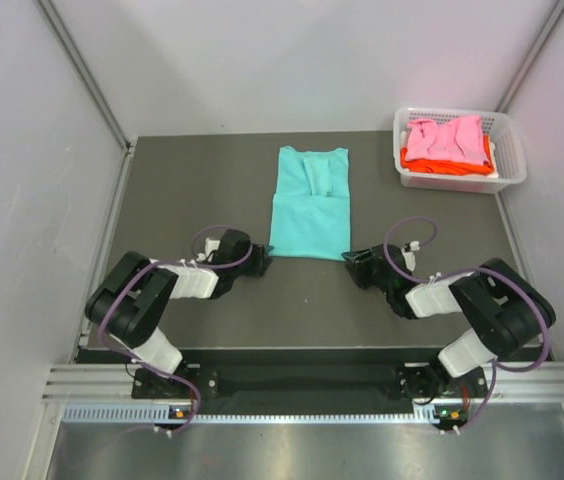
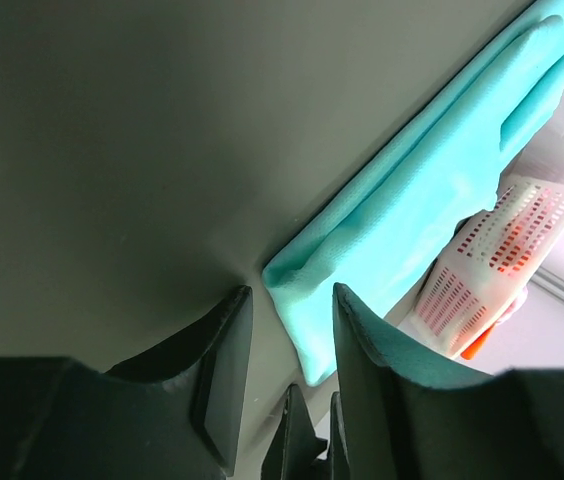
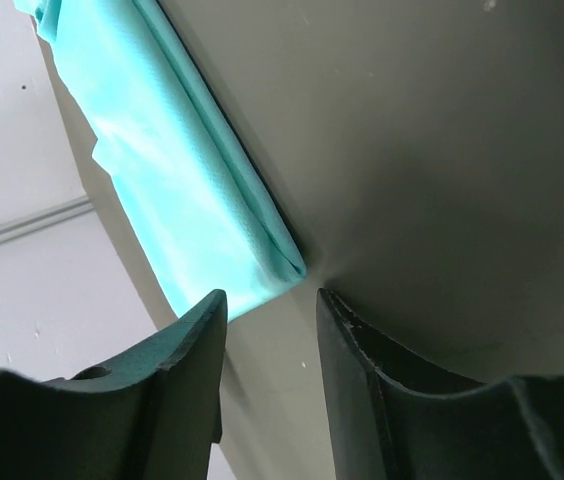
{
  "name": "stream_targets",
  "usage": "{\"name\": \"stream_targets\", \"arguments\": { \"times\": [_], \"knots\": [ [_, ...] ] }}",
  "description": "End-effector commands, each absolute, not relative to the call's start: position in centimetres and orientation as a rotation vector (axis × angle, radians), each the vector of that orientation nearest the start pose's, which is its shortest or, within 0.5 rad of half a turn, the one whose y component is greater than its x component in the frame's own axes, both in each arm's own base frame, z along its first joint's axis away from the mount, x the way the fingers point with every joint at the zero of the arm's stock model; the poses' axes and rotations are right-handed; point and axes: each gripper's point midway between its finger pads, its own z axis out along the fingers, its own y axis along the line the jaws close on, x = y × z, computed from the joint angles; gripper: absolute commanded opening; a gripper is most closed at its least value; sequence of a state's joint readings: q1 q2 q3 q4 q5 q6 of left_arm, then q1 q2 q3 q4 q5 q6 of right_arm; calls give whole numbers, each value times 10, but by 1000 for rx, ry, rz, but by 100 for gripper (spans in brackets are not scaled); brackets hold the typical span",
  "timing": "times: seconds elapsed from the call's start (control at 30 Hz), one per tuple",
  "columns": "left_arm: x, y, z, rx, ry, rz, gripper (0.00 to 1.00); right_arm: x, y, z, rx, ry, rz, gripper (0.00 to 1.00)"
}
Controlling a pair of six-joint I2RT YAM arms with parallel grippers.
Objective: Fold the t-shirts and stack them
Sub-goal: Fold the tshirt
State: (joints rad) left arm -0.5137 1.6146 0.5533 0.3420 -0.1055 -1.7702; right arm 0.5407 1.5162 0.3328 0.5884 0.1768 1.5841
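My left gripper [image 2: 290, 293] stands parted at the near left corner of the teal t-shirt [image 1: 309, 205]. The corner lies between my fingers, though I cannot tell if they touch it. My right gripper [image 3: 272, 295] is parted too, with the near right corner just ahead of its tips. The shirt lies flat at the centre of the table [image 1: 192, 180]. In the upper right, a basket [image 1: 511, 152] holds a pink t-shirt [image 1: 447, 135] on an orange t-shirt [image 1: 442, 161].

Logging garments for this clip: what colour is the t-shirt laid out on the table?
The t-shirt is plain teal, clearest in the top view.
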Motion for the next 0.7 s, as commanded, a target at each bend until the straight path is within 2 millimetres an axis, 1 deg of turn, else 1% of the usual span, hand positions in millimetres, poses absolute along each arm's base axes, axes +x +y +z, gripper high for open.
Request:
{"name": "stream_targets", "arguments": {
  "times": [0.0, 0.1, 0.17, 0.2, 0.27, 0.37, 0.43, 0.5, 0.53, 0.57, 0.63, 0.67],
  "knots": [
    [320, -209, 1, -1553, 2116, -849, 43, 308, 194, 18, 1272, 1994, 913, 41],
    [325, -215, 1, -1533, 2152, -856, 40, 311, 196, 17, 1278, 1996, 910, 39],
    [323, -213, -3, -1540, 2164, -835, 39, 310, 195, 15, 1281, 2005, 890, 38],
    [323, -212, -3, -1542, 2160, -832, 36, 311, 194, 15, 1284, 2003, 884, 37],
    [322, -209, -4, -1552, 2157, -826, 33, 311, 193, 14, 1290, 2003, 873, 37],
    [323, -206, -5, -1556, 2155, -821, 29, 310, 187, 6, 1318, 2006, 838, 34],
    [323, -206, -7, -1564, 2162, -824, 26, 309, 188, 3, 1322, 2017, 831, 31],
    [324, -205, -10, -1564, 2168, -820, 23, 310, 188, 1, 1324, 2025, 822, 25],
    [324, -206, -9, -1563, 2170, -824, 19, 311, 188, -1, 1321, 2031, 816, 23],
    [323, -205, -11, -1566, 2174, -820, 15, 311, 188, -1, 1315, 2038, 814, 16],
    [323, -204, -12, -1563, 2180, -821, 9, 311, 188, -3, 1301, 2064, 792, 10],
    [322, -205, -13, -1563, 2188, -823, 4, 311, 188, -3, 1300, 2074, 788, 4]
  ]
}}
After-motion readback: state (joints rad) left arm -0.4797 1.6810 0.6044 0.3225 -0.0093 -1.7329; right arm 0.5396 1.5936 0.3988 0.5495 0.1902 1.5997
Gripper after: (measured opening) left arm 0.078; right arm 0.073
